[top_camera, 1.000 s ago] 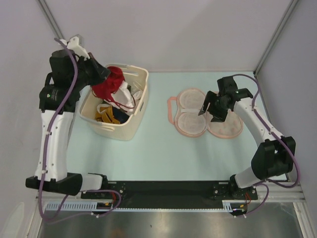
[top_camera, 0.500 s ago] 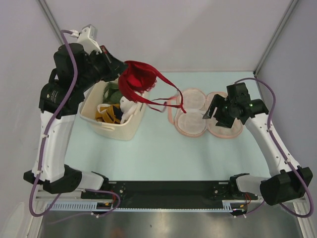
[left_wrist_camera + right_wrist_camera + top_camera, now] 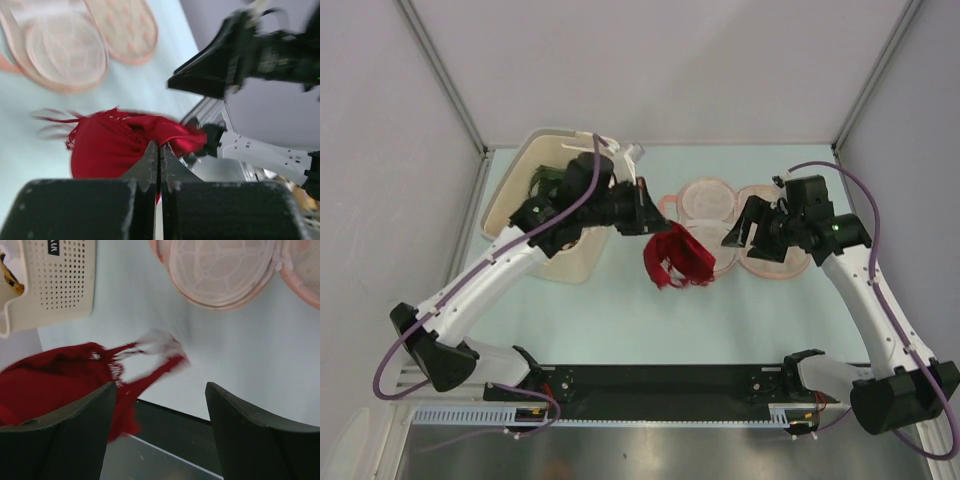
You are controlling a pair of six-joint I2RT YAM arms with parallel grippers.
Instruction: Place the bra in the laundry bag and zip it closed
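The deep red bra (image 3: pixel 678 258) hangs bunched from my left gripper (image 3: pixel 649 224), just left of the laundry bag (image 3: pixel 705 203) and high over the table. In the left wrist view the jaws are shut on the bra (image 3: pixel 107 147), pinching its fabric at the left gripper (image 3: pixel 160 146). The pale pink laundry bag (image 3: pixel 65 50) lies flat and spread in two lobes. My right gripper (image 3: pixel 736 228) hovers over the bag's middle, open and empty. From the right wrist, the bra (image 3: pixel 50 377) with a blurred strap shows left of the right gripper (image 3: pixel 160 387), with the bag (image 3: pixel 220 270) beyond.
The cream plastic basket (image 3: pixel 525 170) with other clothes stands at the back left, partly under my left arm; its perforated wall (image 3: pixel 55 280) shows in the right wrist view. Grey walls close in the table's back and sides.
My left arm has lifted the bra out of the basket and swung it right and down to the bag's left edge. The right gripper stays open and has shifted slightly over the bag.
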